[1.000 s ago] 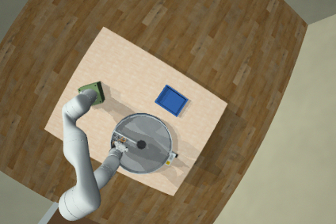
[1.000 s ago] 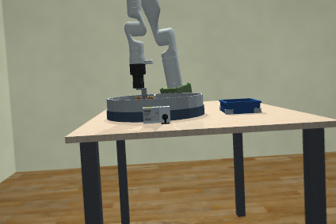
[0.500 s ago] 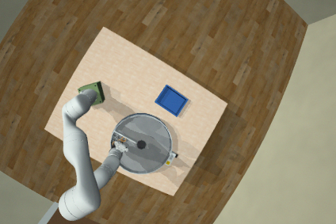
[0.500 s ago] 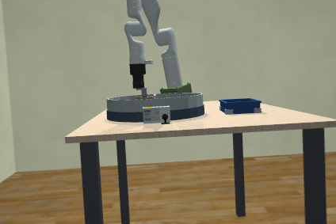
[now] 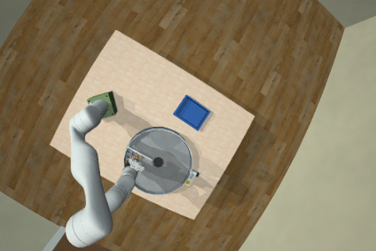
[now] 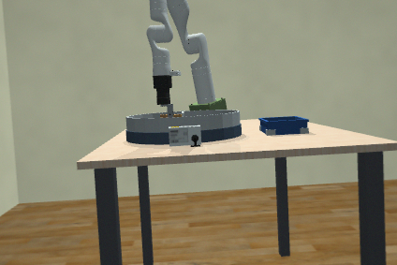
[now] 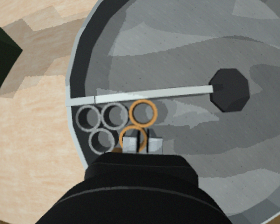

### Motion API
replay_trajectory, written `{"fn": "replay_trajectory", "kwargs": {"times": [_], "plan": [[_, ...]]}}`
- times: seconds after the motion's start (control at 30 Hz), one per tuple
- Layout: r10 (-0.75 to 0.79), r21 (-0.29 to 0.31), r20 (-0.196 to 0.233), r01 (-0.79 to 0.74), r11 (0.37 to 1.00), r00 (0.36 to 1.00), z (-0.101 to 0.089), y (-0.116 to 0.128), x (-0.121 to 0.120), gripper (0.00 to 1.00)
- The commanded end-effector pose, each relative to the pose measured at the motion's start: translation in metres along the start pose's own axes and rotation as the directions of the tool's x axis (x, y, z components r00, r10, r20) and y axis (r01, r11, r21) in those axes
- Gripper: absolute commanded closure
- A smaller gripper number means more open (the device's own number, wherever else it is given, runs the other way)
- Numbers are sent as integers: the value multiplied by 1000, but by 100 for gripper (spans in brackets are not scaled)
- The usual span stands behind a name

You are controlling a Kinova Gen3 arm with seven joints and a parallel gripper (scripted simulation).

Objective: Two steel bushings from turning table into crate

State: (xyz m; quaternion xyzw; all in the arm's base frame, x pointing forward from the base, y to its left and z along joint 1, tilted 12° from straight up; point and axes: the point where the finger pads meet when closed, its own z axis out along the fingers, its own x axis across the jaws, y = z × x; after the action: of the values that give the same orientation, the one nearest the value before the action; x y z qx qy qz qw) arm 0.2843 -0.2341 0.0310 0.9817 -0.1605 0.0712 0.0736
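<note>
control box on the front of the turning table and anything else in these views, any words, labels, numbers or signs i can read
Control box on the turning table: a dark strip along its top may be print, too small and blurred to read.
Same control box from the top view: a small yellow mark, not legible.
Crate, bushings, gripper, arm, table: no text shows.
Nothing can be quoted.

wooden table [image 6: 328, 142], grey control box [image 6: 184, 135], green base block [image 5: 103, 100]
</note>
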Motion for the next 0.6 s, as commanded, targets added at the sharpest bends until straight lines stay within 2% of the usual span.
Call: {"fn": "replay_trajectory", "kwargs": {"times": [0.0,0.23,0.57], "plan": [[0,0,-1,0,1000,1000,0,0,0,100],[0,0,-1,0,1000,1000,-8,0,0,100],[0,0,-1,0,1000,1000,-8,0,0,100]]}}
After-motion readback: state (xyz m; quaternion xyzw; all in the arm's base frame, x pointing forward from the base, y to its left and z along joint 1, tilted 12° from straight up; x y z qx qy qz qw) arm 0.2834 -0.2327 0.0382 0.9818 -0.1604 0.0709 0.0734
